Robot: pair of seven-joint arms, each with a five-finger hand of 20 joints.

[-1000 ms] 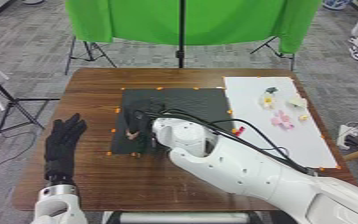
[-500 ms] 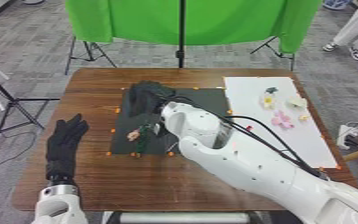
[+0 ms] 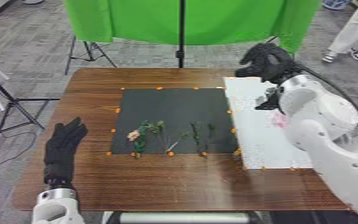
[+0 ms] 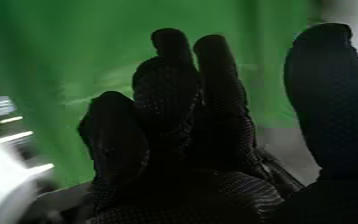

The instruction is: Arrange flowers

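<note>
Right hand up at the upper right of the head view, folks, across the far edge of the table and the top end of the white sheet! Its arm sweeps in from the lower right, right across that sheet. And there's a pink flower right of centre, on the white, partly covered by the arm.

Over to the black sheet, left of centre, with orange marks around its edges. Its lower half has the stems: at the left, a peach flower beside a leafy green stem; next to them, green sprigs and a thin pale stem; farther right, a pair of dark stems, just beside each other.

Down the left side, it's the left hand, long and straight, fingers close together and aimed up the frame; whether it touches the table, I can't tell. Across the top hangs the green cloth, a black pole before it.

Now the right wrist view! Right hand open, nothing in its grasp: fingers raised and loosely spread, thumb well apart from them, green cloth behind.
</note>
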